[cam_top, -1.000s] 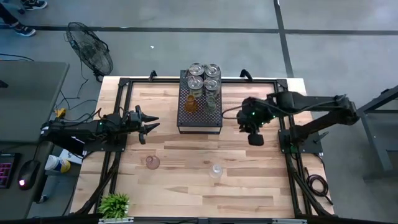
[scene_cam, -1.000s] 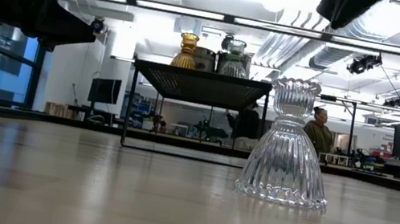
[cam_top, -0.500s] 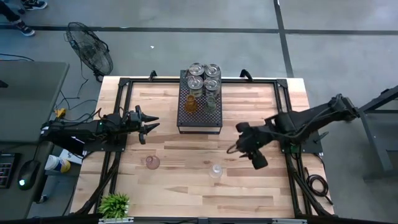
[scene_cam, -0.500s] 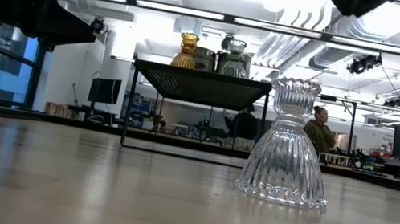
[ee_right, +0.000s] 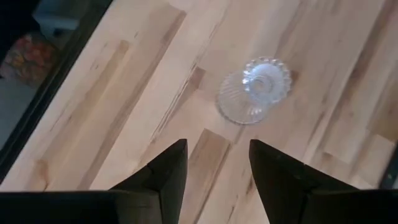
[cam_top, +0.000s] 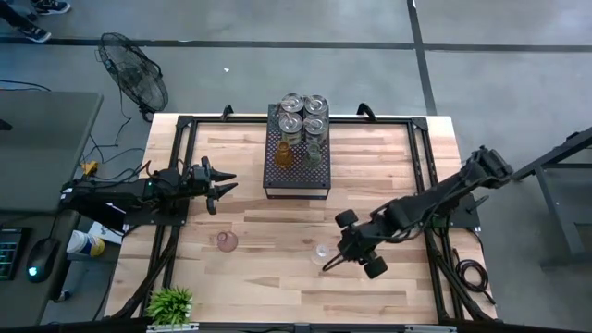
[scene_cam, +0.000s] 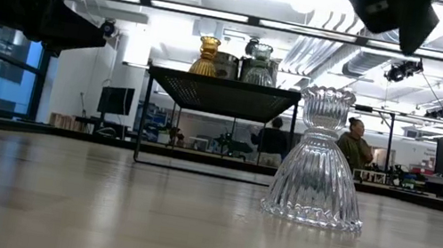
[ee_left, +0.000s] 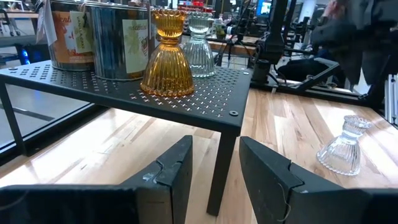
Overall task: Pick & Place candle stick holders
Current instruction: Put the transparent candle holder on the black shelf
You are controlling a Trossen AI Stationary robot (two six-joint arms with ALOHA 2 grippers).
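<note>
A clear ribbed glass candle stick holder (cam_top: 321, 252) (ee_right: 255, 90) stands upright on its wide base on the wooden table. My right gripper (cam_top: 352, 245) (ee_right: 214, 168) hangs open above it, a little toward the table's right, fingers slanting down. A pinkish holder (cam_top: 227, 241) stands on its base farther left. On the black perforated tray (cam_top: 298, 180) stand an amber holder (ee_left: 166, 56), a clear one (ee_left: 200, 40) and several silvery round tins (cam_top: 303, 113). My left gripper (cam_top: 220, 182) (ee_left: 214, 168) waits open at the table's left, level, pointing at the tray.
A small green plant (cam_top: 169, 303) sits at the near left corner. The black frame rails (cam_top: 176, 166) run along the table's sides. Bare wood lies between the tray and the near edge. People stand in the room beyond the table (scene_cam: 353, 146).
My right gripper has swung from beside the tray's right side toward the table's near edge and leftward, ending above the clear holder on the table. Its fingers have tipped downward. Its fingers have opened and moved right along the top of the low view. The holders have stayed put.
</note>
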